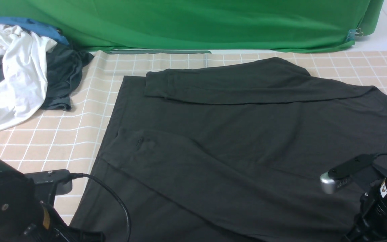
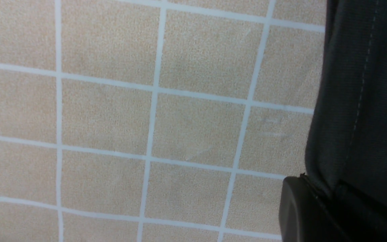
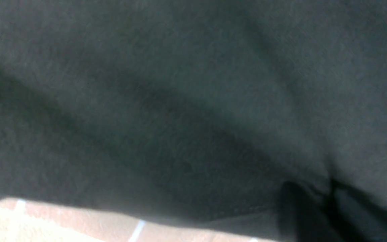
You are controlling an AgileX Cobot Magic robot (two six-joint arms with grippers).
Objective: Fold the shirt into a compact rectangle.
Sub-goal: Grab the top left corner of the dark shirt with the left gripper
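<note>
The black shirt [image 1: 240,134] lies spread on the checked table cover, with both long sleeves folded across its body; no print shows. In the left wrist view my left gripper [image 2: 324,195] is shut on the stitched edge of the shirt [image 2: 364,101], just above the cover. The right wrist view is filled by the shirt [image 3: 180,101], and my right gripper [image 3: 328,198] is closing on a ridge of that fabric between its dark fingers. In the front view both arms sit at the near corners and their fingertips are hidden.
A pile of clothes lies at the back left: a white garment [image 1: 12,67], a dark grey one [image 1: 62,77] and a blue one [image 1: 29,25]. A green backdrop [image 1: 197,23] closes the far side. Beige checked cover [image 1: 62,134] shows left of the shirt.
</note>
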